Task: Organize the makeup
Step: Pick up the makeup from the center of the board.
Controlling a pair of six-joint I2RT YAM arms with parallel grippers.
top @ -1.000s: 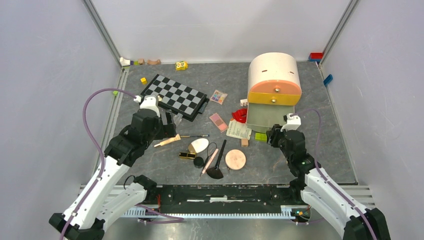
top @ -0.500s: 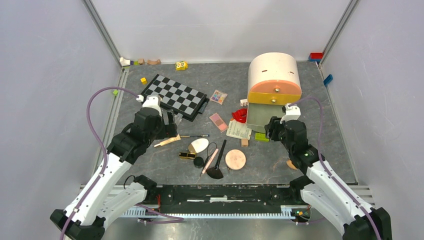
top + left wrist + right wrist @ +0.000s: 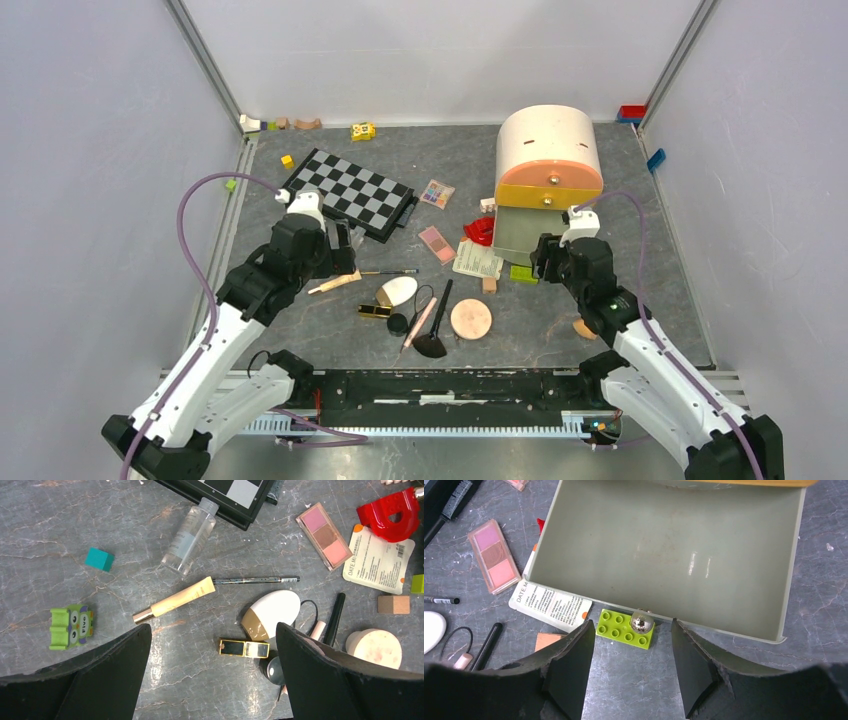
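Two grippers are open and hold nothing. The left gripper [image 3: 212, 630] has its jaws spread very wide, up above the table [image 3: 60, 690]. Under the gap lie a cream tube [image 3: 175, 599] and a black-gold tube [image 3: 244, 648]. The white oval [image 3: 272, 614] sits just beside one jaw. Farther out are a thin pencil [image 3: 257, 580], a pink palette [image 3: 324, 536] and a clear bottle [image 3: 190, 536] with its cap at the checkerboard [image 3: 235, 495] edge. A green owl toy [image 3: 70, 626] sits near the other jaw, with open grey table between it and the tubes.

The right gripper [image 3: 631, 625] has its jaws partly apart, one on each side of the silver knob [image 3: 641, 621] and not touching it. The knob is on the grey drawer [image 3: 664, 545], which stands open. A green brick [image 3: 625, 628] lies under the knob, against the drawer's front. A paper packet [image 3: 551, 605] lies beside the brick.
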